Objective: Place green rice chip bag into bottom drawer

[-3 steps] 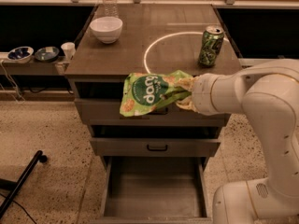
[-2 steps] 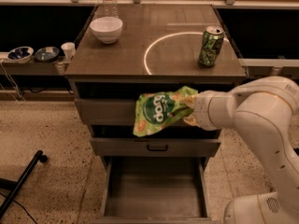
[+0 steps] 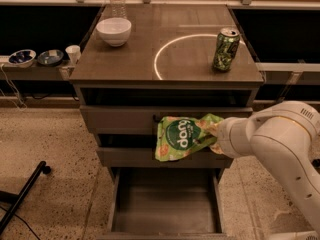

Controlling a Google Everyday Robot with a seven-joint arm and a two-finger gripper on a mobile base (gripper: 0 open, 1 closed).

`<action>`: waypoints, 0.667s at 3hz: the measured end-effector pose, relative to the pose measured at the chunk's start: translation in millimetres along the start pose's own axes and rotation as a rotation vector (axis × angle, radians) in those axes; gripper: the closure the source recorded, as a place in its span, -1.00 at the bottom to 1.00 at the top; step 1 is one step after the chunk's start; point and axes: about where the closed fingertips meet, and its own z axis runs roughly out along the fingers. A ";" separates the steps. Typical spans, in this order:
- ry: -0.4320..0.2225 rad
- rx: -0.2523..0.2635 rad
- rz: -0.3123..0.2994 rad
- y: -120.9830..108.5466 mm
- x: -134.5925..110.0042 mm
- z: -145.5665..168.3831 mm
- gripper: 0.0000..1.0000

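Note:
The green rice chip bag (image 3: 182, 137) hangs in the air in front of the cabinet's two upper drawers, tilted, with its dark green oval facing me. My gripper (image 3: 214, 136) is shut on the bag's right edge; the white arm reaches in from the right. The bottom drawer (image 3: 165, 206) is pulled open below the bag, its flat grey floor bare. The bag is well above the drawer floor, over its back part.
On the cabinet top stand a green patterned drink can (image 3: 225, 49) at the right and a white bowl (image 3: 114, 31) at the back left. Small bowls and a cup (image 3: 73, 53) sit on a low shelf to the left. A black pole (image 3: 22, 196) lies on the floor at left.
The gripper has carried the bag down and a little to the right, from the level of the top drawer to in front of the middle drawer.

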 end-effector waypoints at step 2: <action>0.005 -0.062 -0.029 11.1 -2.0 29.6 1.00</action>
